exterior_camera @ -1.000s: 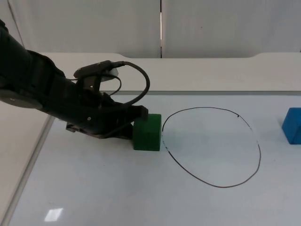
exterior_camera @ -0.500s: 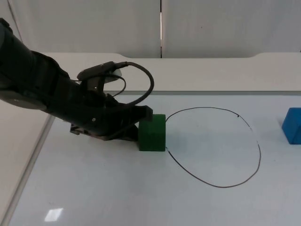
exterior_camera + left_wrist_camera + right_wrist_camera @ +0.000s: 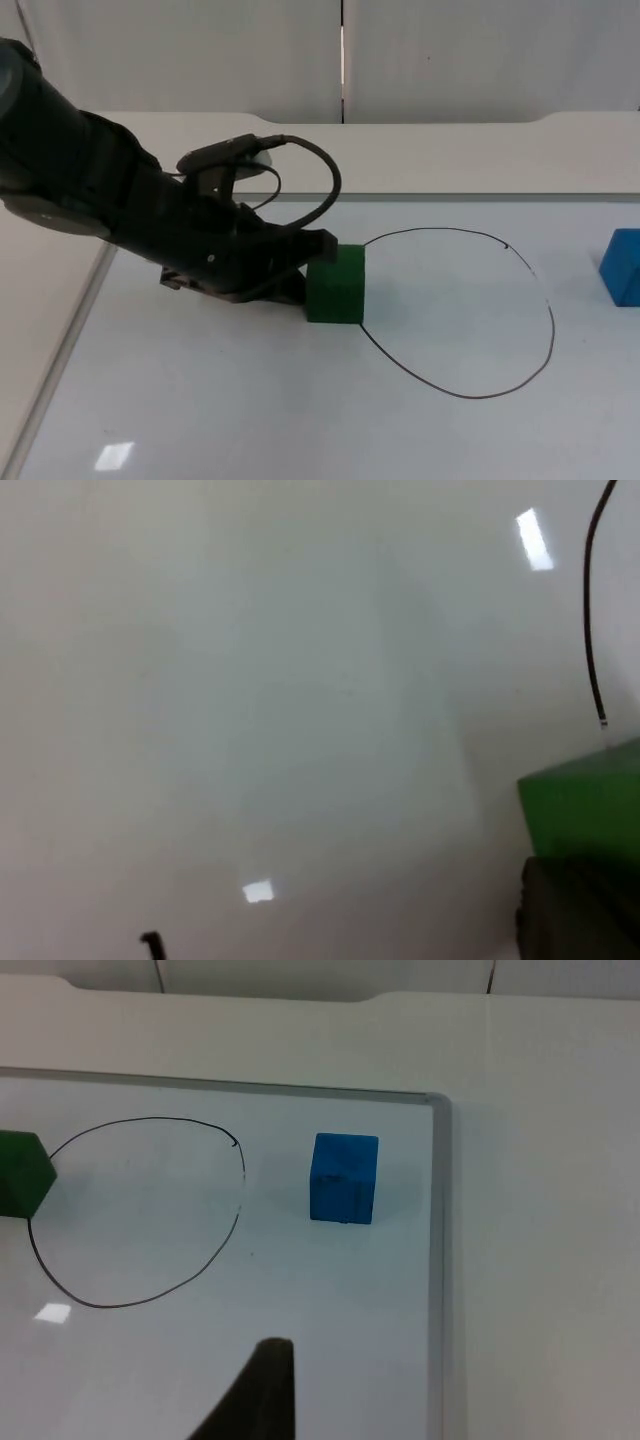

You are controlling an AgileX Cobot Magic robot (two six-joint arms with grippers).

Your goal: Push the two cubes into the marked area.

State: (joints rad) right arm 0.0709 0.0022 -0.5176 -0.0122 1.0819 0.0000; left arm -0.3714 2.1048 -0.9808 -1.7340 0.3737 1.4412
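Both cubes (image 3: pixel 22 1186) (image 3: pixel 344 1177) appear from the right wrist.

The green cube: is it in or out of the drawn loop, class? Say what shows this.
Partly in. The green cube straddles the loop's line at its edge, most of it outside, with the left pincer pressed against its outer side.

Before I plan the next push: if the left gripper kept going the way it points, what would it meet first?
The green cube, already against the left gripper. Beyond it lies the drawn outline, with bare table inside.
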